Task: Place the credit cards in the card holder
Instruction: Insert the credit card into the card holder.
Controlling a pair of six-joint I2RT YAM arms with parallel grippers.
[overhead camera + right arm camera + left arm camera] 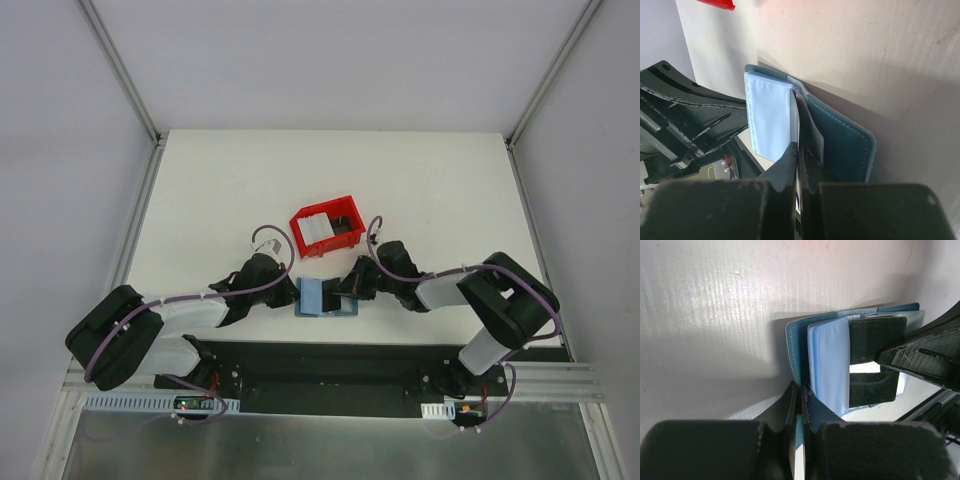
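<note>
The teal-blue card holder (322, 298) lies open near the table's front edge, between both grippers. My left gripper (801, 390) is shut on the edge of its teal cover (794, 347); the lighter blue pockets (830, 365) stand beside it. My right gripper (799, 149) is shut on a thin white credit card (795, 117) that stands edge-on between the light pockets (770, 117) and the teal cover (842, 145). More white credit cards (317, 228) lie in the red bin. In the top view the left gripper (289, 294) and right gripper (352, 290) flank the holder.
The red plastic bin (345, 217) sits just behind the holder; a corner of it shows in the right wrist view (717, 3). The two arms' fingers are very close together over the holder. The black base rail (330, 365) runs along the near edge.
</note>
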